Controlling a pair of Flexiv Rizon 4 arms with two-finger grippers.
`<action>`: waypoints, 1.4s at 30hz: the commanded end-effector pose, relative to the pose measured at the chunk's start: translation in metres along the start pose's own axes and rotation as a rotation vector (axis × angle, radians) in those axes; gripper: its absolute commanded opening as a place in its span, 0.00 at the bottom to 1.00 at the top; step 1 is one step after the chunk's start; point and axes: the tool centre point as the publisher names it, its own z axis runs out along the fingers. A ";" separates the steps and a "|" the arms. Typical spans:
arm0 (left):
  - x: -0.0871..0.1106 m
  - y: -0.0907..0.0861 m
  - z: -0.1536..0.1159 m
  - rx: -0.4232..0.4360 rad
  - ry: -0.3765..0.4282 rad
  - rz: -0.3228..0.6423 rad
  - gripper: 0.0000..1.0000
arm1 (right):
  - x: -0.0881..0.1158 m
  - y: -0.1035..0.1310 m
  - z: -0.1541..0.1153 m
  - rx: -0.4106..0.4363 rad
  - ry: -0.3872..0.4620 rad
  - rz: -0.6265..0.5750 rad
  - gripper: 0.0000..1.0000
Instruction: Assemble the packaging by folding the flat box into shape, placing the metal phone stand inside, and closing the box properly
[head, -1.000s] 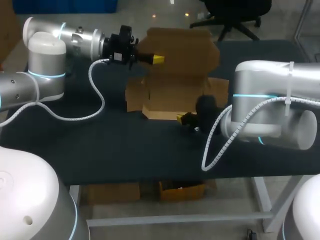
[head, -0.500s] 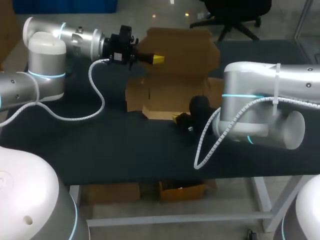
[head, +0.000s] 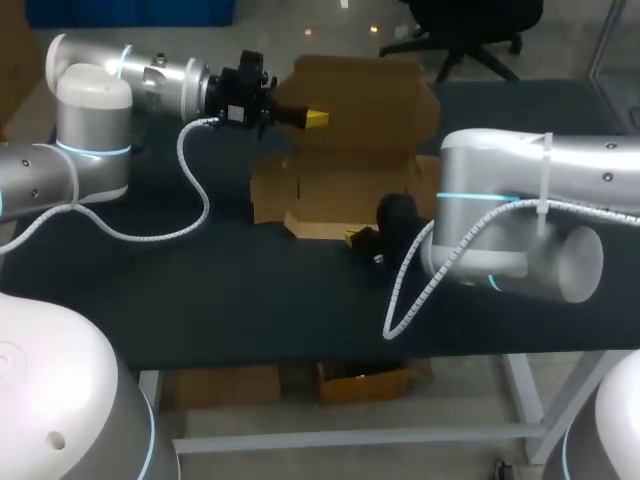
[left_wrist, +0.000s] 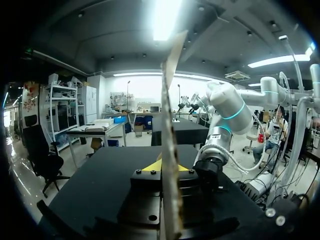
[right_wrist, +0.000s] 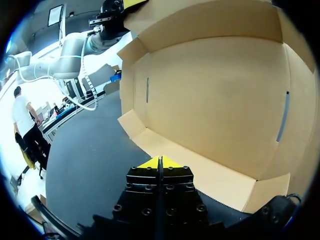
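Box (head: 350, 170): upper middle of head view, on bench (head: 200, 300), half-formed, lid flap (head: 365, 95) standing upright. Left jaws clenched on lid flap's left edge, card edge-on between yellow tips. Right jaws closed together, nothing between, just short of front flap (right_wrist: 210, 175). Phone stand not in sight.

Judgement: card light and thin, stiff only across panels, hinges at creases, likely buckles if pinched mid-panel; smooth, may slip. Best hold: flap edges near creases; push flat on panels.

Matt brown cardboard box (head: 355, 150) on my dull black table (head: 200, 290); my left arm (head: 95, 110) and right arm (head: 530, 170) have smooth, glossy silver shells
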 end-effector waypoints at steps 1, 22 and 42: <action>0.001 0.000 0.000 -0.001 -0.001 0.000 0.00 | 0.001 -0.001 0.008 -0.006 -0.011 0.001 0.00; 0.001 0.000 0.000 -0.001 -0.001 0.000 0.00 | -0.010 -0.005 0.018 0.001 -0.015 0.022 0.00; 0.001 0.000 0.000 -0.001 -0.001 0.000 0.00 | -0.011 -0.007 0.018 0.001 -0.019 0.031 0.00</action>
